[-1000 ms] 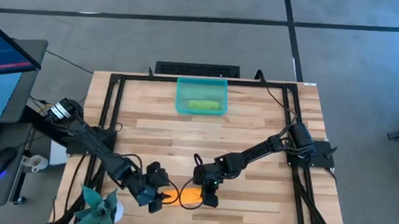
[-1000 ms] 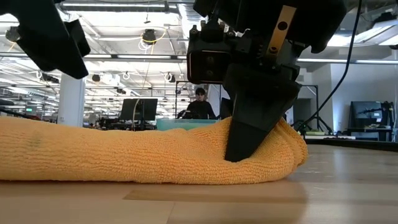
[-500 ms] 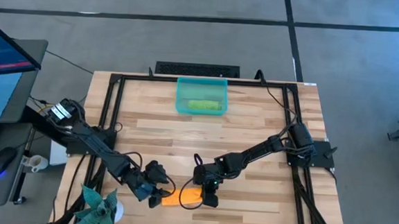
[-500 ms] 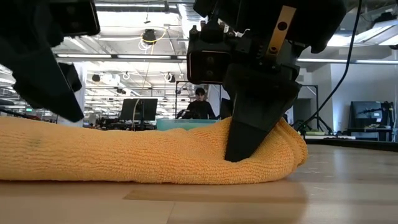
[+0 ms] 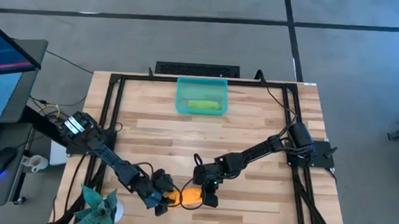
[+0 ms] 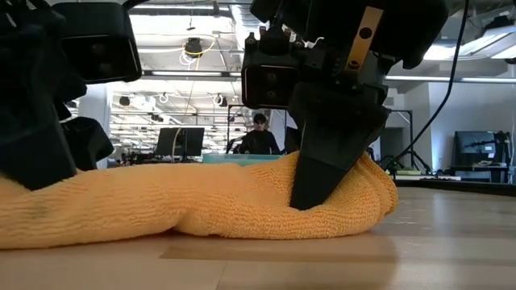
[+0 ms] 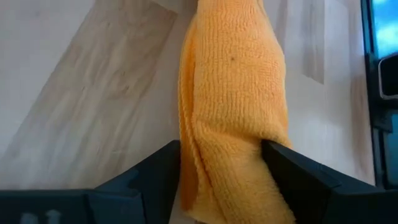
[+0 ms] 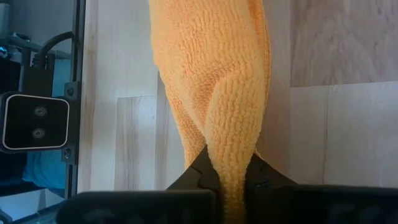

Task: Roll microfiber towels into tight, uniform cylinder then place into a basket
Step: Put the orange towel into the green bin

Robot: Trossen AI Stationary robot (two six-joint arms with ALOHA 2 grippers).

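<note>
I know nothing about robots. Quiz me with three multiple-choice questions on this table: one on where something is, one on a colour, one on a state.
1. Where does the basket stand?
A. far edge, middle
B. near left corner
C. under the right arm

2. What colour is the towel in the basket?
A. orange
B. lime green
C. white

3. How is the right tool set?
A. wide open over bare wood
B. shut on the orange towel
C. inside the basket

Key: 1 A, the high view shows it there; 2 B, green roll inside; 3 B, right wrist view shows fingers pinching cloth.
</note>
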